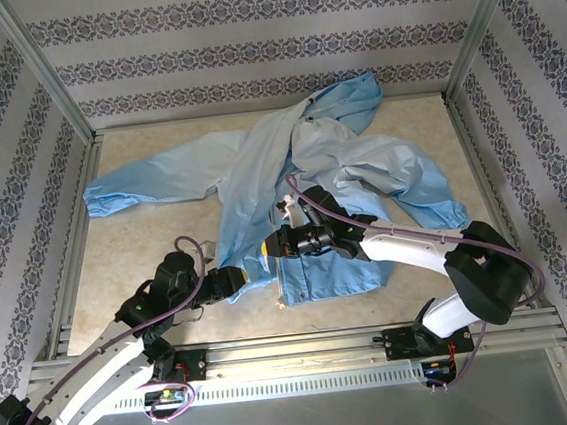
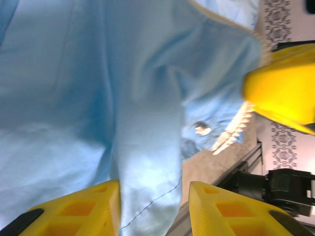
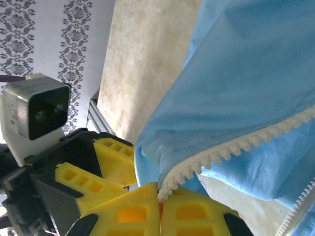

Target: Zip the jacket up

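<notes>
The light-blue jacket (image 1: 259, 165) lies spread over the table, hood at the back and hem toward the arms. My right gripper (image 1: 274, 243) hovers over the lower front and is shut on the end of the pale zipper strip (image 3: 236, 147), which runs out from between its fingertips (image 3: 160, 196). My left gripper (image 1: 254, 274) sits just left of it at the hem. It stands open (image 2: 153, 206), with a fold of jacket fabric (image 2: 142, 162) between its fingers. The fabric touches the left finger (image 2: 93, 206) and stays clear of the right one. Zipper teeth (image 2: 231, 132) and a metal snap (image 2: 202, 129) lie beyond.
The beige table (image 1: 146, 246) is boxed in by aluminium rails (image 1: 306, 346) and patterned walls. The two grippers are close together: a right-arm finger (image 2: 285, 93) shows in the left wrist view, and the left arm's camera (image 3: 37, 110) shows in the right wrist view.
</notes>
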Controlling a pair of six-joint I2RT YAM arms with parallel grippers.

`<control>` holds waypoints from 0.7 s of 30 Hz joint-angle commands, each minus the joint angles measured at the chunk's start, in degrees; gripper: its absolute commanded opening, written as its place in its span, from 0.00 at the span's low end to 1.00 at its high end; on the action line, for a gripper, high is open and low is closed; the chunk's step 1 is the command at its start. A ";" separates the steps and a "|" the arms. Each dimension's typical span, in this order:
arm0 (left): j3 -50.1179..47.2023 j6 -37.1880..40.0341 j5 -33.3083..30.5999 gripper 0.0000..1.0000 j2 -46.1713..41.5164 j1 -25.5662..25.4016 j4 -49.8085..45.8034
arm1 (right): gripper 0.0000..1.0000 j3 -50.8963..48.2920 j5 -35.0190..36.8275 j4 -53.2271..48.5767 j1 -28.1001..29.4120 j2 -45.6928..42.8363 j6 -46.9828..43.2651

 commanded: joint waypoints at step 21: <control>4.40 2.75 2.56 0.29 11.61 0.98 7.77 | 0.00 1.24 -4.33 2.50 -1.54 -3.50 2.11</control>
